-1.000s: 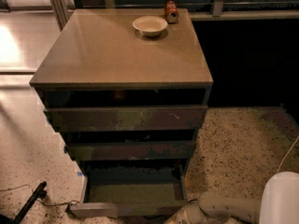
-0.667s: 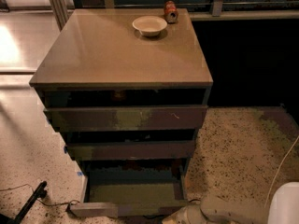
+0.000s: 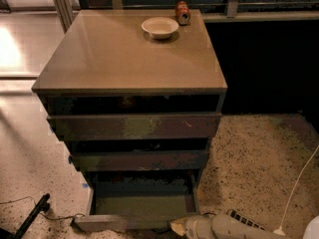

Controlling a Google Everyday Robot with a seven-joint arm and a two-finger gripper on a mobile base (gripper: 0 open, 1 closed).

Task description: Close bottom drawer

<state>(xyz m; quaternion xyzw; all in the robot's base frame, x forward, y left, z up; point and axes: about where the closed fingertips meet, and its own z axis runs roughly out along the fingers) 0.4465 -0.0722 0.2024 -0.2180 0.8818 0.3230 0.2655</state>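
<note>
The bottom drawer (image 3: 124, 222) of the cabinet is pulled well out, showing its shallow grey-green tray (image 3: 144, 203); its slim front runs along the lower edge of the camera view. My gripper (image 3: 180, 227) sits at the right end of that front, low in the view, with the pale arm (image 3: 234, 228) reaching in from the lower right. The gripper's tip looks close to or touching the drawer front. The middle drawer (image 3: 139, 161) and the top drawer (image 3: 134, 127) stand slightly out above it.
A white bowl (image 3: 159, 27) and a small can (image 3: 182, 12) rest on the cabinet top (image 3: 124, 59). A white cable (image 3: 299, 183) crosses the speckled floor at right. A black cable and stand (image 3: 30, 215) lie on the floor at lower left.
My arm has slid left and lower along the view's bottom edge; the large white part at the lower right has almost left the view. The bottom drawer stays as far out as before.
</note>
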